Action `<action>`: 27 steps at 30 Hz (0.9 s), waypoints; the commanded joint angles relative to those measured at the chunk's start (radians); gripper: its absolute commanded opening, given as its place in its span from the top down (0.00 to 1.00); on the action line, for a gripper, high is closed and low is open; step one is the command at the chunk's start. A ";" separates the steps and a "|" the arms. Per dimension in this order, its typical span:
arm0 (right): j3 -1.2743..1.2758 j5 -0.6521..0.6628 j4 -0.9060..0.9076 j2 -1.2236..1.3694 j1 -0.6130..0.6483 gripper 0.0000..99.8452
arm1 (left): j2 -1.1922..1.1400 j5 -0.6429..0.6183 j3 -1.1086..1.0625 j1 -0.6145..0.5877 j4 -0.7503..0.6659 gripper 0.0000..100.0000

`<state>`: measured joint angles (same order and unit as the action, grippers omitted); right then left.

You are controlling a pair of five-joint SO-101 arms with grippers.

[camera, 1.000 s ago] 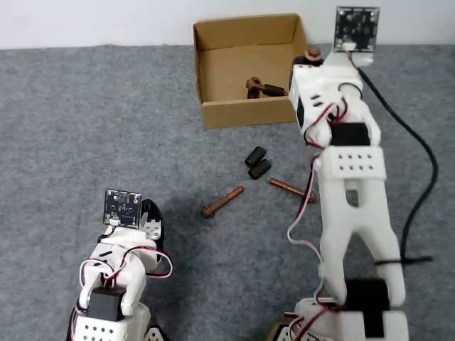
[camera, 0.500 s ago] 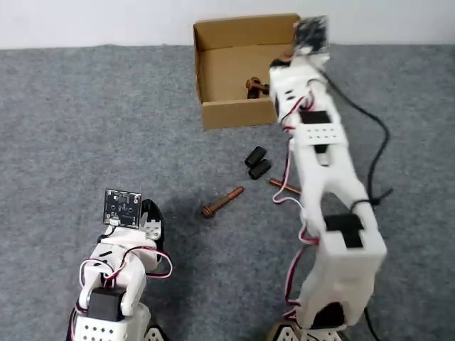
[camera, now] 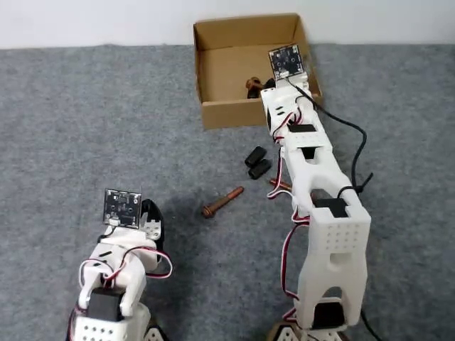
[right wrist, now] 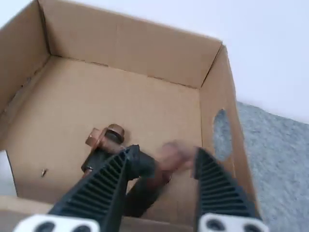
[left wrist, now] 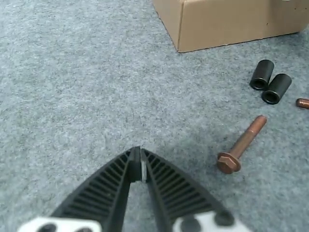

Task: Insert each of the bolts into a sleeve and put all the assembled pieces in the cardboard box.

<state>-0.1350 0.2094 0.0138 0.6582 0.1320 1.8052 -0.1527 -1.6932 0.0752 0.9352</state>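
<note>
- A grey carpeted table top (camera: 85, 128) fills most of the high view below a pale strip along the top edge.
- The white right arm (camera: 313, 177) stretches from the lower right of the high view up to the box at the top centre.
- An open brown cardboard box (camera: 245, 114) sits at the top centre of that view, on the carpet.
- The white left arm (camera: 117, 284) is folded low in the lower left corner, well apart from the parts.
- The right gripper (right wrist: 166, 153) hangs over the box interior with its black ribbed jaws spread. A blurred bolt-and-sleeve piece (right wrist: 159, 166) lies between them; I cannot tell whether it touches either jaw.
- The left gripper (left wrist: 138, 162) points at bare carpet, its jaws pressed together on nothing.
- An assembled copper bolt in a dark sleeve (right wrist: 104, 140) lies on the box floor.
- A loose copper hex-headed bolt (camera: 222, 202) lies at centre frame, tilted.
- A second copper bolt (camera: 279, 184) lies just right of it, partly under the right arm.
- Two short black cylindrical sleeves (camera: 255, 155) lie touching side by side between the box and the bolts.
</note>
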 commanded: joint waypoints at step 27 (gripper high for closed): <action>-0.103 -0.163 0.863 -0.622 0.107 0.99 | 0.008 0.011 0.008 -0.167 -0.066 1.00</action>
<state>-0.1872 0.0806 0.7718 0.1473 0.2240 1.8052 -0.1527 -1.6932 -0.0783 0.8984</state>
